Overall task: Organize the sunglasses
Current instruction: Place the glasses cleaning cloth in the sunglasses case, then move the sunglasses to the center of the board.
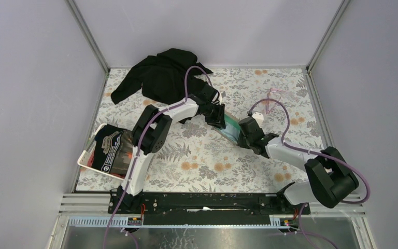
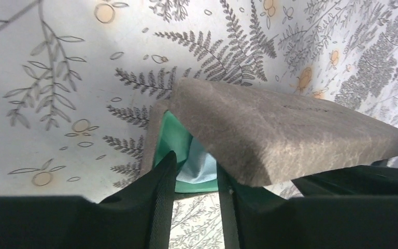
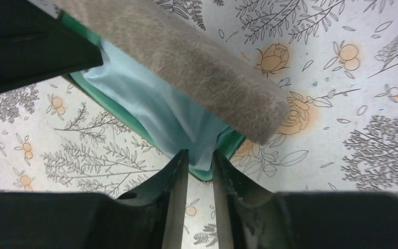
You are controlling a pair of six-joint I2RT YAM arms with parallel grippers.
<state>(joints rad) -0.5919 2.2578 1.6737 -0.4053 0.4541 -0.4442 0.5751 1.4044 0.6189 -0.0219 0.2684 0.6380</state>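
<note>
Well, with your left fingers (image 2: 160, 199) and right fingers (image 3: 173, 194) pinched nearly closed on the case (image 1: 232, 129) rim, its lid (image 2: 280, 129) could drop shut while the sunglasses (image 1: 277, 98) lie outside, upper right of centre.

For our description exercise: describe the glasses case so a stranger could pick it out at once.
On the floral table, look to the middle, nearer than the black garment. The case lies there, a grey-brown box with its lid part open. Only it shows green lining and a light blue cloth inside.
</note>
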